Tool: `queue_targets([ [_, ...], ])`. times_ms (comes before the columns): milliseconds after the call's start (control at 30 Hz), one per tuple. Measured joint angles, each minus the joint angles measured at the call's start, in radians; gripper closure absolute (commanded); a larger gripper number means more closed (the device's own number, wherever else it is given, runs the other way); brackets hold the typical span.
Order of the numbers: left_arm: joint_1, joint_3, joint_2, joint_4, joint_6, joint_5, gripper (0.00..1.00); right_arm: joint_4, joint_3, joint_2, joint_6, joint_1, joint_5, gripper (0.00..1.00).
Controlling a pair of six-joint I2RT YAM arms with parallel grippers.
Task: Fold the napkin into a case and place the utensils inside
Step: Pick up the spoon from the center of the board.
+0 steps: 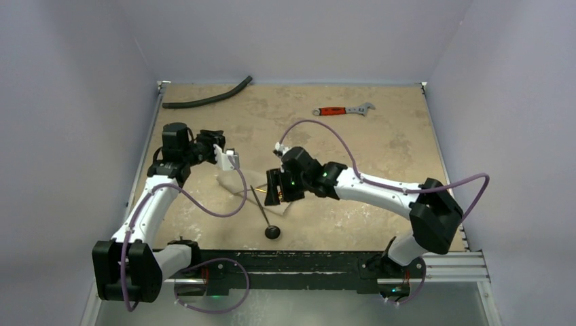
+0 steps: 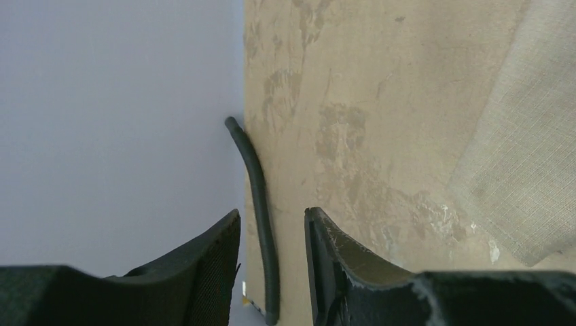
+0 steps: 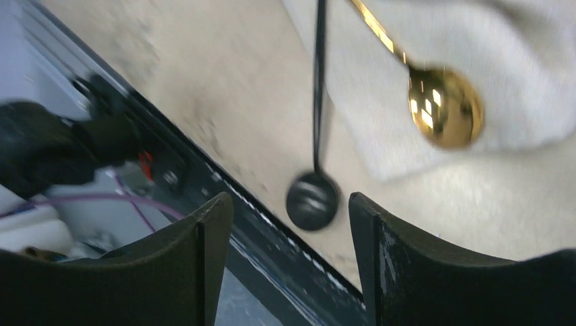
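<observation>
Left arm runs up the left side of the worktop [image 1: 380, 149], elbow bent and wrist turned inward. Left pincer [image 2: 272, 214] hangs above the surface with its fingers parted and nothing between them. Past its tips the wrist view shows the black hose [image 2: 257, 183] lying along the wall edge. The napkin [image 2: 523, 156] is off to that pincer's right, not touching it.

Right arm comes from the near-right base. Its elbow is high on the right and the forearm reaches left to mid-worktop. Right pincer [image 3: 286, 197] is tilted down toward the near edge, jaws apart and empty, hovering over the cutlery.

The napkin lies flat around the middle of the worktop, between the two pincers. It's hard to make out from above because it's beige on beige.

Gold spoon [image 3: 445, 109] rests on the napkin, bowl near the cloth's edge. Black spoon [image 3: 317, 102] has its bowl on bare worktop close to the front rail, and the handle runs back toward the napkin. The right wrist view is blurred, so I can't tell the exact overlap.

Red-handled wrench [image 1: 343, 110] sits far back, well apart from everything.
</observation>
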Motion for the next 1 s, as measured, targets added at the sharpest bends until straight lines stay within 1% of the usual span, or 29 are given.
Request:
queue_targets([
  [100, 0.019, 0.017, 0.015, -0.002, -0.077, -0.021, 0.63, -0.049, -0.078, -0.044, 0.001, 0.056, 0.024, 0.32],
  [267, 0.019, 0.017, 0.034, -0.023, -0.125, -0.037, 0.67, -0.058, -0.224, -0.119, 0.031, 0.101, -0.013, 0.32],
  [467, 0.019, 0.023, 0.037, -0.059, -0.135, -0.05, 0.7, 0.063, -0.388, -0.152, 0.106, 0.115, -0.117, 0.33],
  [733, 0.019, 0.027, 0.036, -0.103, -0.13, -0.054, 0.74, 0.288, -0.407, -0.063, 0.174, 0.122, -0.171, 0.36],
  [933, 0.019, 0.044, 0.036, -0.14, -0.102, -0.057, 0.75, 0.371, -0.408, 0.004, 0.214, 0.13, -0.171, 0.42],
  [1000, 0.019, 0.049, 0.035, -0.143, -0.098, -0.057, 0.75, 0.377, -0.408, 0.027, 0.221, 0.135, -0.17, 0.46],
])
